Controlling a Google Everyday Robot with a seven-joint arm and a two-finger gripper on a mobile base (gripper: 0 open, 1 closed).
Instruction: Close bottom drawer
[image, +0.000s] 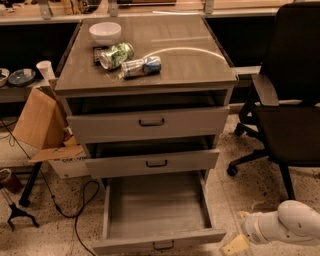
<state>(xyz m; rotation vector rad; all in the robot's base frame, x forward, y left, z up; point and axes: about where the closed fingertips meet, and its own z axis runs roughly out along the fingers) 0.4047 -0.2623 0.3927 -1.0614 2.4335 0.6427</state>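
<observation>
Bottom drawer (156, 212) juts fully open; gripper (235, 245) beside its right front corner, grip unclear

A speckled floor (250, 192) carries a black office chair (295, 100) at right, a cardboard box (40, 120) at left.

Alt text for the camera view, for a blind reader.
The bottom drawer of a grey cabinet is pulled far out, and the gripper hangs low by its front right corner. Cans and a bowl sit on top.

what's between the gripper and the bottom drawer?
Nothing shows in the camera view. The gripper sits low right, just off the front right corner of the open bottom drawer; contact can't be told.
</observation>
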